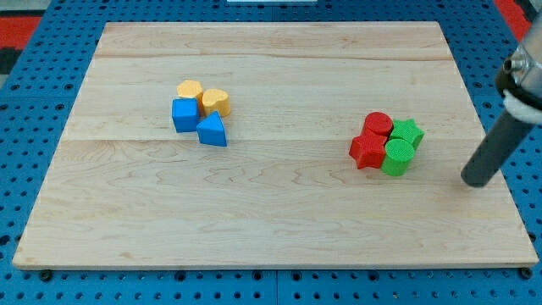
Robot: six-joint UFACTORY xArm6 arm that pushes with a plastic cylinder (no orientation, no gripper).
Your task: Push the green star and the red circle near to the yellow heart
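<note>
The green star (409, 134) and the red circle (378, 124) sit in a tight cluster at the view's right, touching a red star (367, 151) and a green circle (397, 157). The yellow heart (216, 102) lies at the upper left of the board, in a second cluster. My tip (476, 178) rests on the board to the right of the red and green cluster, a short gap from the green circle and touching no block.
Next to the yellow heart are a yellow hexagon (190, 89), a blue cube (185, 114) and a blue triangle (212, 130). The wooden board (271, 212) lies on a blue pegboard; its right edge is close to my tip.
</note>
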